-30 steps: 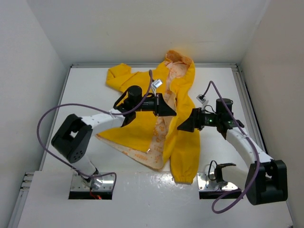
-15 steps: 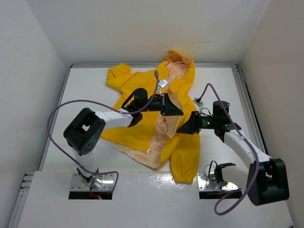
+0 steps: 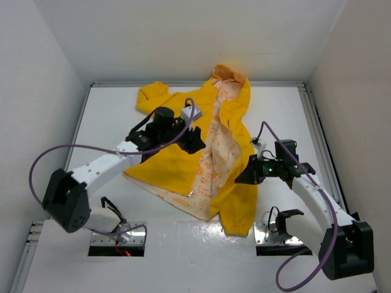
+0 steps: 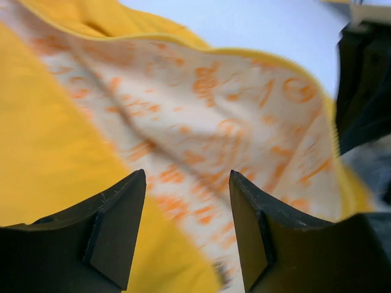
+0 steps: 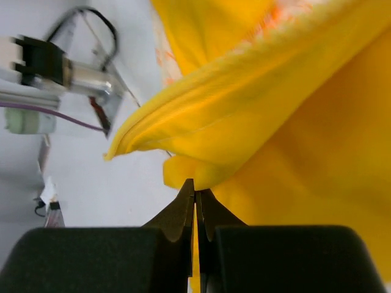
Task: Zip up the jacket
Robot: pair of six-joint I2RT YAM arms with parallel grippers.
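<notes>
- A small bright-yellow hooded rain jacket (image 3: 174, 168) lies spread out on the flat white table (image 3: 110, 116), in the middle of the top view.
- Its hood (image 3: 231, 82) is at the upper middle of the frame, close to the far edge of the table.
- The front of the jacket is open. The white lining with orange print (image 3: 214, 152) shows as a long strip that runs from the hood down to the lower hem.
- One long sleeve (image 3: 149, 94) lies at the upper left of the jacket. The other sleeve runs down to the lower middle of the frame, and its cuff (image 3: 235, 223) is near the near edge of the table.
- The left gripper (image 3: 197, 140) is over the yellow front panel, just left of the lining strip.
- In the left wrist view its two dark fingers (image 4: 116, 226) stand wide apart with nothing between them, so this gripper is open. The printed lining under them looks blurred.
- The right gripper (image 3: 239, 179) is at the right edge of the jacket, near the place where the lower sleeve begins.
- In the right wrist view its fingers (image 5: 177, 217) are pressed together, and a fold of the yellow fabric sits at their tips. This gripper is closed on the jacket edge.
- The zipper parts are too small to make out in any view.
</notes>
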